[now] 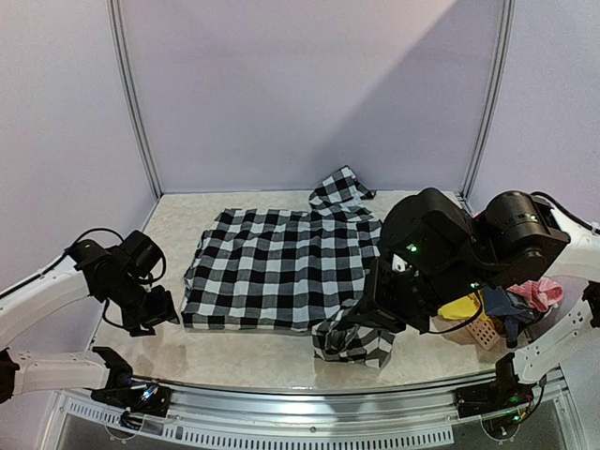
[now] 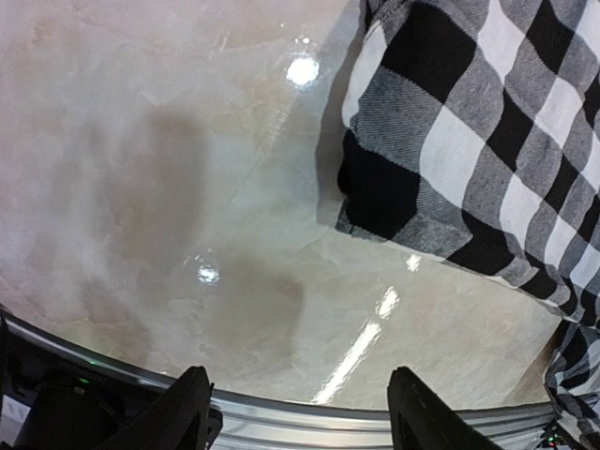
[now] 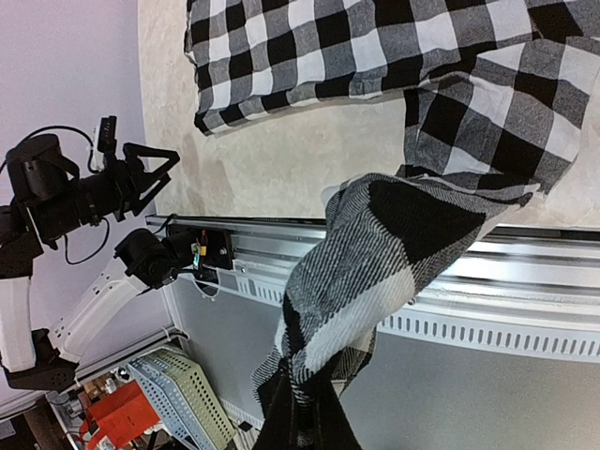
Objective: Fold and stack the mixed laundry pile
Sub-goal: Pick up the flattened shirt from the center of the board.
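- The black-and-white checked shirt (image 1: 277, 267) lies spread, mostly flat, on the middle of the pale table (image 1: 253, 354), its collar end toward the right.
- The left gripper (image 2: 300, 380) hovers low over bare table just off the shirt's left edge. Its two dark fingers (image 2: 187, 412) stand well apart with nothing between them.
- The nearest shirt corner (image 2: 394, 187) lies flat on the tabletop, apart from those fingers.
- The right gripper (image 1: 356, 321) is at the shirt's near right corner, clamped on a sleeve (image 3: 375, 262). The sleeve is lifted clear of the table and hangs in a twisted bunch above the metal rail (image 3: 487, 281) at the front edge.
- In the right wrist view the cloth covers the fingertips, so the grip seems tight, but the pads themselves cannot be made out.
- At the right end of the table, a salmon basket (image 1: 480, 331) holds a yellow garment (image 1: 457, 307), a blue-grey garment (image 1: 506, 305) and a pink garment (image 1: 542, 292), heaped loosely together.
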{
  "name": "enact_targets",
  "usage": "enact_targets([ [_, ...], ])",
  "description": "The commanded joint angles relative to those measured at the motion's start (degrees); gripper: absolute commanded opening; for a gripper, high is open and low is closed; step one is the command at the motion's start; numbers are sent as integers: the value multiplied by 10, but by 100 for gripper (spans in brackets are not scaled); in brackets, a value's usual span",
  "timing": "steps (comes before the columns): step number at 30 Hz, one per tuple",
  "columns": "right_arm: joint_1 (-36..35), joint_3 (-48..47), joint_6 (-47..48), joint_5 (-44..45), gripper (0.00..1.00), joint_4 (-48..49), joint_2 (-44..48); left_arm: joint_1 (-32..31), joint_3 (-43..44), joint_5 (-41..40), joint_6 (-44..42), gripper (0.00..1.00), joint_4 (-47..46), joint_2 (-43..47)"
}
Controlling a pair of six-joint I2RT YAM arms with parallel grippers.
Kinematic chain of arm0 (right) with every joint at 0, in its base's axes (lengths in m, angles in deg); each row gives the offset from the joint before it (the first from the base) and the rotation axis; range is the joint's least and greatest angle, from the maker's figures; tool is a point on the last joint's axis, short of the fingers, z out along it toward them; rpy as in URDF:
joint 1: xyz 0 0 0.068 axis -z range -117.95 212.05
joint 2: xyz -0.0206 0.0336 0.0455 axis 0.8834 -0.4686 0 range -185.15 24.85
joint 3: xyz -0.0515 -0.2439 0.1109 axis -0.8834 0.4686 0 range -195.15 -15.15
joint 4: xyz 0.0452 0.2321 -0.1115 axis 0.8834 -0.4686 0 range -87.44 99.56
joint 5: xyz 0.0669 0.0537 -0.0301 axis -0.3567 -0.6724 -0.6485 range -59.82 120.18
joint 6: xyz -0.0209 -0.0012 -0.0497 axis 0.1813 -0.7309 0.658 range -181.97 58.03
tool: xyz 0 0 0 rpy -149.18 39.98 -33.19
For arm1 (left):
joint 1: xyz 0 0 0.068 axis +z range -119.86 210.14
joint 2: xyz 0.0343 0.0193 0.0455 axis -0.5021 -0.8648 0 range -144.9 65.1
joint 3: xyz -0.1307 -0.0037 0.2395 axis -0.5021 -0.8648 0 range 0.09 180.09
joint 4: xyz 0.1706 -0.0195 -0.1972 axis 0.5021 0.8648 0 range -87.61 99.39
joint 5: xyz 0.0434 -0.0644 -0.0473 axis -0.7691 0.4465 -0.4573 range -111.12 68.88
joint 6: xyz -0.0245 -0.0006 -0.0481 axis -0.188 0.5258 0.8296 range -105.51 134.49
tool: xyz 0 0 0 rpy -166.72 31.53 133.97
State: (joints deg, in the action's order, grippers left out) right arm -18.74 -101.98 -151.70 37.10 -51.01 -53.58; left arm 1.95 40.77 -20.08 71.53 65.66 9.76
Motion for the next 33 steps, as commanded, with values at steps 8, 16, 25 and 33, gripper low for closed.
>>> enact_targets([
  [8,28,29,15,38,0,-4,47,31,-53,54,110,62,-178,-44],
  [16,29,30,7,47,0,-15,51,51,-63,30,149,66,-212,-62],
  [25,38,32,8,44,0,-24,50,74,-99,56,161,59,-292,-117],
  [33,52,34,12,42,0,-29,53,79,-97,48,154,44,-329,-158],
])
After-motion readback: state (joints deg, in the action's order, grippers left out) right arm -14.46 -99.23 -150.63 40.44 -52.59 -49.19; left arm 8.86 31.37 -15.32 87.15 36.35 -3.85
